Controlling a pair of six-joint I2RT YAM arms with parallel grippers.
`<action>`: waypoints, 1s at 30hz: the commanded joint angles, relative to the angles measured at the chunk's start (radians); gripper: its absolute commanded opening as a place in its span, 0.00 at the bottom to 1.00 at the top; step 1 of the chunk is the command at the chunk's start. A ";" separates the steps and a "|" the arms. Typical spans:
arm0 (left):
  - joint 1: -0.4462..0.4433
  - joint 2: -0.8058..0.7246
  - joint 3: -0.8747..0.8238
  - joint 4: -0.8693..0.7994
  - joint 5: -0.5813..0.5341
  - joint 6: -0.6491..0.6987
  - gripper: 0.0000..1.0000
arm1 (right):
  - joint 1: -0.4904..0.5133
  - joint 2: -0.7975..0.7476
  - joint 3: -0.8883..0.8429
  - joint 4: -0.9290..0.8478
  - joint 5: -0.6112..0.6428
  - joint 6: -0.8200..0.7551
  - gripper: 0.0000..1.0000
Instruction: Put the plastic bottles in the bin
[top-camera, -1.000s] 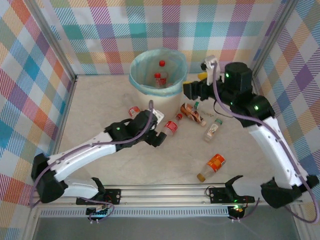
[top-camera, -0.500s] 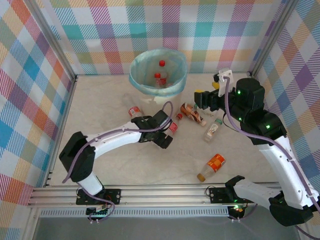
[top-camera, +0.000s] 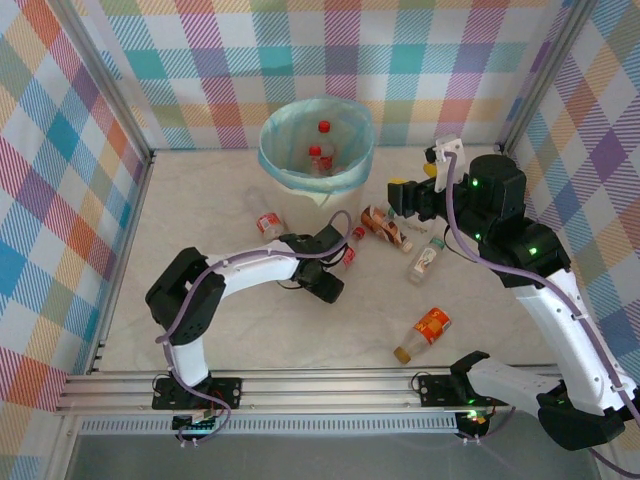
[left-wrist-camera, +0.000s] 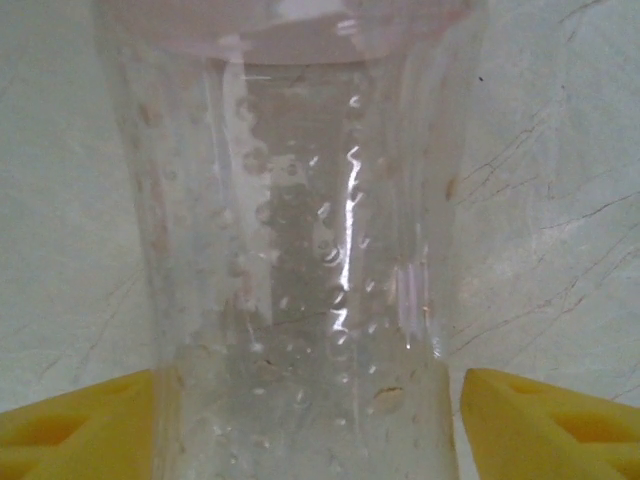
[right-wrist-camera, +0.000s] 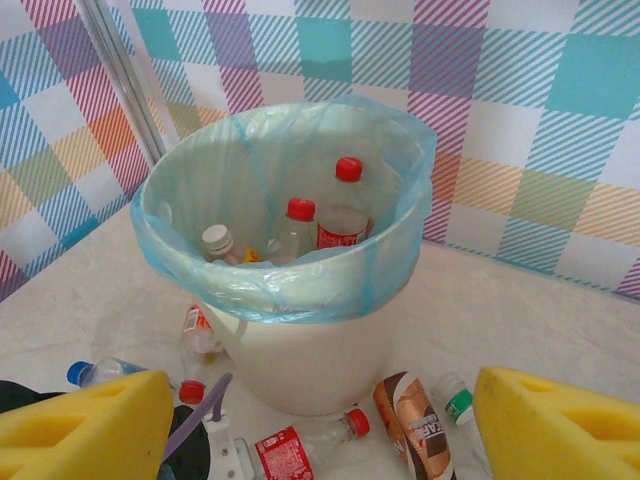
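Since the earlier frame the left arm (top-camera: 250, 268) has swung its elbow forward and lowered its gripper, and the right arm (top-camera: 520, 250) has drawn away from the bin (top-camera: 272, 152). The left gripper (left-wrist-camera: 310, 430) straddles the red-label bottle (top-camera: 346, 254), which lies on the table (top-camera: 200, 210) near the bin, on its near side and apart from it. In the left wrist view the bottle's clear body stands between the yellow fingers (left-wrist-camera: 70, 425): one finger touches its wall, the other sits a sliver off. The grip is not yet made. The right gripper (right-wrist-camera: 320, 410) hovers right of the bin, facing it, fingers spread wide, nothing between them. The bin holds a red-cap bottle (right-wrist-camera: 345, 205), a second red-cap bottle (right-wrist-camera: 297, 230) and a white-cap bottle (right-wrist-camera: 217, 242). Loose on the table: brown bottle (top-camera: 386, 226), green-cap bottle (top-camera: 427, 260), orange bottle (top-camera: 428, 330), and a second red-label bottle (top-camera: 268, 222) left of the bin
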 joint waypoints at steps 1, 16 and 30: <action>0.008 -0.004 0.020 -0.026 0.034 0.008 0.67 | 0.003 -0.019 0.014 0.016 0.012 -0.005 0.79; 0.008 -0.368 -0.196 0.025 0.240 0.134 0.60 | 0.002 -0.019 0.018 0.048 -0.020 -0.002 0.78; 0.007 -0.851 -0.283 0.207 0.373 0.195 0.60 | 0.003 0.062 0.018 0.181 -0.404 0.081 0.79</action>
